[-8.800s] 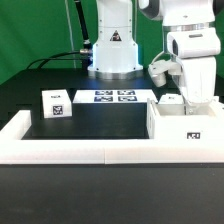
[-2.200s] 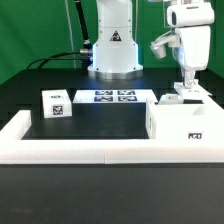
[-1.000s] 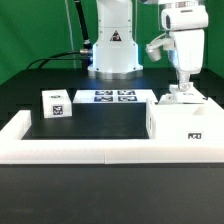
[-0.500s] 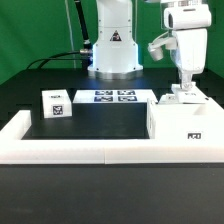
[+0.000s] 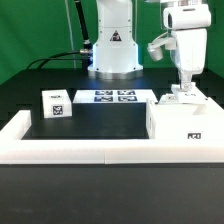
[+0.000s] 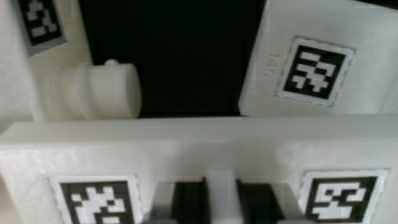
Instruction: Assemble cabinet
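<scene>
The cabinet box (image 5: 186,122) sits on the black table (image 5: 100,125), to the exterior view's right of the marker board (image 5: 113,96) and nearer the camera than it. It is tucked into the corner of the low white border rail (image 5: 70,150). The box stands upright with its open side up and a small tag on the wall facing the camera. Its longer visible side runs across the exterior view, parallel to the front stretch of the rail. The exterior view does not show what lies inside it. Right of the marker board, over the box's far wall, the gripper (image 5: 183,88) hangs straight down from the arm. Its jaws are drawn almost together and pinched on a white panel (image 5: 180,97). In the wrist view the panel (image 6: 196,150) spans the frame with a tag near each end. The dark fingers (image 6: 187,205) stand close side by side in front of it, with a thin pale strip between them. Past the panel is a dark gap with a rounded white knob-like piece (image 6: 103,90) and another tagged white wall (image 6: 311,70); I cannot tell whether these lie inside the box. Left of the marker board, within the rail, a small white tagged cube (image 5: 55,103) stands well apart from the box. The robot base (image 5: 113,45) is behind the board.
</scene>
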Controlling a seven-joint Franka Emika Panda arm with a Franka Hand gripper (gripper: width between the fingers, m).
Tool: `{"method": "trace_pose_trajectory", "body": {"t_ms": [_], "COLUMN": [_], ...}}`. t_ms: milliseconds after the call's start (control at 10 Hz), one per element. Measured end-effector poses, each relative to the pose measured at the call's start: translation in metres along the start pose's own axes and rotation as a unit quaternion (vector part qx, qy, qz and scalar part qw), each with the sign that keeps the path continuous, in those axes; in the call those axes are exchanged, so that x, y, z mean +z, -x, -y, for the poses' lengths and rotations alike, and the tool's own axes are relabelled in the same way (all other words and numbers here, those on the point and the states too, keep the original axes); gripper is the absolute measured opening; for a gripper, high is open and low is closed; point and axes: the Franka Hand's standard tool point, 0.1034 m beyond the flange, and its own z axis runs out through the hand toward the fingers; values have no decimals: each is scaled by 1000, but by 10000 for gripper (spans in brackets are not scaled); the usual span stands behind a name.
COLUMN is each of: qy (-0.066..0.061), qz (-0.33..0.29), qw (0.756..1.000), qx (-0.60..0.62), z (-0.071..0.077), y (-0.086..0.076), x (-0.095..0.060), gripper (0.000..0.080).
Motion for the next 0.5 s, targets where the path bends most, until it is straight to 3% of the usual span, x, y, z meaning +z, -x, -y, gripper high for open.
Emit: {"method": "trace_pose_trajectory", "body": {"t_ms": [100, 500], "qy": [-2, -1], "qz": [-1, -3], "qw": [1000, 1000], "qx": [-8, -17], "z": [0, -31], "y": [1, 0], "x": [3, 3], "gripper": [70, 71]}}
